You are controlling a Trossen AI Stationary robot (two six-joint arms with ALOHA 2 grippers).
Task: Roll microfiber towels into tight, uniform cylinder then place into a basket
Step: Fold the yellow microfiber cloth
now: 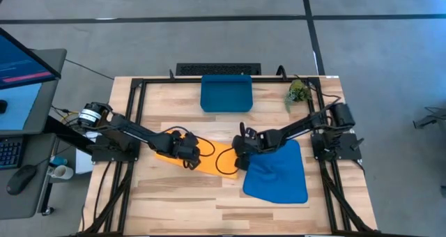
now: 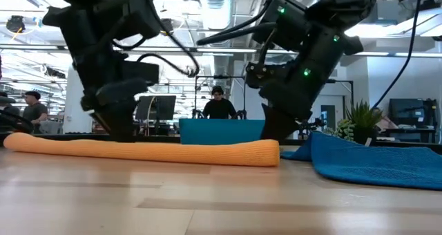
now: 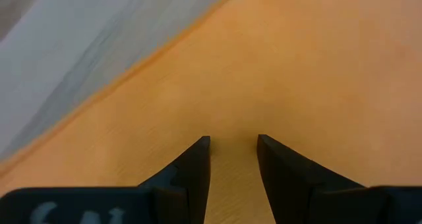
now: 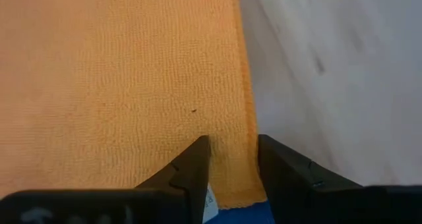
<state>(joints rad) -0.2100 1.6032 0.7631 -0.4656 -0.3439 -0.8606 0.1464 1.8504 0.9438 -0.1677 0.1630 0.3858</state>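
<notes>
Currently both grippers sit on the orange towel (image 1: 209, 155), which lies across the middle of the table (image 1: 174, 202), partly rolled; in the low view it reads as a long, low cylinder (image 2: 145, 151) along the table top. The left gripper (image 1: 189, 152) is at the left part of the roll, the right gripper (image 1: 242, 153) at its right end, just beside the blue towel (image 1: 279, 173).

In the left wrist view the left gripper (image 3: 233, 155) has its jaws set narrow with orange cloth showing in the gap; whether the fingers actually pinch a fold cannot be told from here. In the right wrist view the right gripper (image 4: 233, 155) shows the same narrow gap, straddling the hemmed edge of the orange towel (image 4: 119, 85), with a sliver of blue cloth visible below it.

The basket (image 1: 226, 92) stands at the far edge of the table, well apart from both towels, beside the plant (image 1: 298, 91).

Likely faults from this state:

- Uneven roll. If the two grippers advance at different rates, the cylinder skews and tapers at one end.
- Loose core. The roll appears low and flattened; light pressure would leave it slack and liable to unwind on lifting.
- Cloth pickup. The right gripper works at the border of the two towels; it may drag or catch the blue towel's corner into the orange roll.
- Edge slip. A grip on the hem alone may slide off.
</notes>
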